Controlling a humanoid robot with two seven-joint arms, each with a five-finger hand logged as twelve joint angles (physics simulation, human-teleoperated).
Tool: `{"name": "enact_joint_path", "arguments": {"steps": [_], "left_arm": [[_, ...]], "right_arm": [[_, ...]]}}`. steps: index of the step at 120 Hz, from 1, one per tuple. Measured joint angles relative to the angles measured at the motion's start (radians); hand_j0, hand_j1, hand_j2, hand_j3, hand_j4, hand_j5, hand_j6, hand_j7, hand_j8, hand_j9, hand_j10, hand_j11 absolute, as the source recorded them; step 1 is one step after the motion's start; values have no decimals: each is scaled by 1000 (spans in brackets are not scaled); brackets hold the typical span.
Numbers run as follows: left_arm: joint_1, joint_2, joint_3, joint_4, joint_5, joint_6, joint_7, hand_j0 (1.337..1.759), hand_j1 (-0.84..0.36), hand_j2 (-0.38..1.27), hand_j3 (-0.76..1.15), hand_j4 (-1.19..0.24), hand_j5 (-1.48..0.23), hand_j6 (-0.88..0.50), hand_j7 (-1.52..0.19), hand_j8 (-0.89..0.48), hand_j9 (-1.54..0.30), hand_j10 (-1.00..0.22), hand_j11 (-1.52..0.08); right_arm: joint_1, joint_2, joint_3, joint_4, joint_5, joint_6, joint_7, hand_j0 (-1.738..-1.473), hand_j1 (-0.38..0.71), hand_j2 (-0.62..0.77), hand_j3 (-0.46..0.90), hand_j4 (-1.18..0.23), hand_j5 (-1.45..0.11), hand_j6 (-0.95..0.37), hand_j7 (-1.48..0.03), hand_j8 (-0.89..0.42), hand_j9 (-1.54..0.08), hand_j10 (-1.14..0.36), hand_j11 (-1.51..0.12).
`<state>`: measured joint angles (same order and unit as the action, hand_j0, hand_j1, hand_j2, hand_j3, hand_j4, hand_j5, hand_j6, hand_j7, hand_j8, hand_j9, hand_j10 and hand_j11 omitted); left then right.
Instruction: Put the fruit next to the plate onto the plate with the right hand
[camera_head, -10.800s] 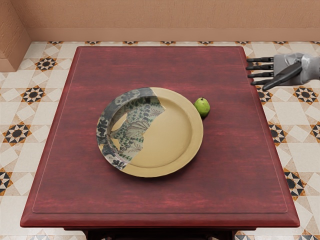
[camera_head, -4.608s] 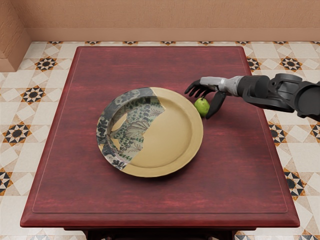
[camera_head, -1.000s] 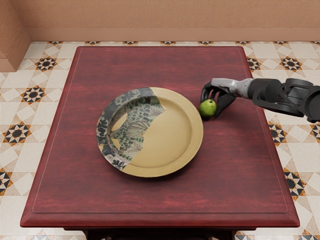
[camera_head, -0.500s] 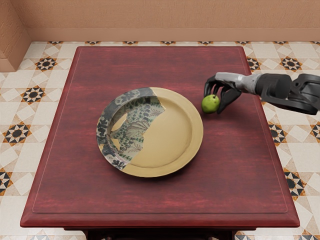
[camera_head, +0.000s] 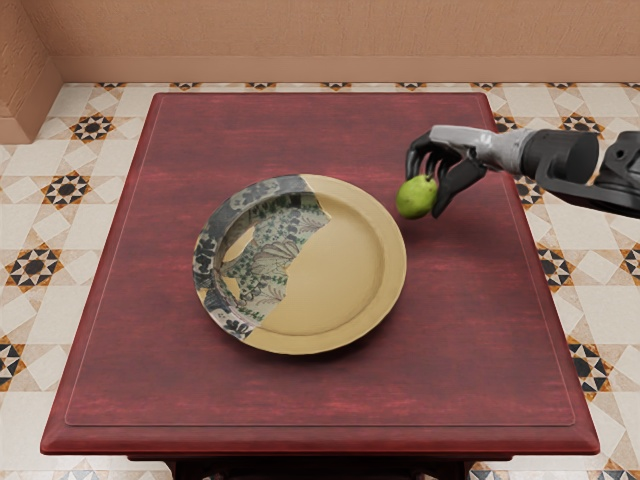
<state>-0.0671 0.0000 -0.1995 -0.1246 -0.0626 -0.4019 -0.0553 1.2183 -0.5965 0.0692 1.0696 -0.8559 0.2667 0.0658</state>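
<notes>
The right arm (camera_head: 575, 165) comes in from the right edge and reaches leftward, nearly level across the picture — a bulky dark forearm narrowing into a silver-grey wrist (camera_head: 497, 148). The right hand (camera_head: 447, 165) hangs palm-down from that wrist, knuckles uppermost. Its dark fingers (camera_head: 416, 158) curl downward on the left side, while the thumb (camera_head: 448, 190) points down on the right, opposing them. Between fingers and thumb the hand grips a small green fruit (camera_head: 416, 196) — held below the palm, pinched near its upper part rather than buried in the fist.
</notes>
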Motion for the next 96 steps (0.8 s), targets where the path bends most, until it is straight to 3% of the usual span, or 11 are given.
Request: {"name": "enact_joint_path", "arguments": {"steps": [54,96], "left_arm": [[0,0,6,6,3,0,0,1658,334,3,0,-13,-17,-13,-17,-13,-17,-13,-17],[1,0,6,6,3,0,0,1658,334,3,0,-13,-17,-13,-17,-13,-17,-13,-17]], "right_arm": [[25,-60,71,196,28,-6,-84,-1658,345,581,0,-625,-1156,-470,-1134,-704,-1162,-862,-1164],[75,1,82,232,65,-10,-179,-1658,346,577,0,-620,-1157,-467,-1134,-705,-1161,-863,-1162]]}}
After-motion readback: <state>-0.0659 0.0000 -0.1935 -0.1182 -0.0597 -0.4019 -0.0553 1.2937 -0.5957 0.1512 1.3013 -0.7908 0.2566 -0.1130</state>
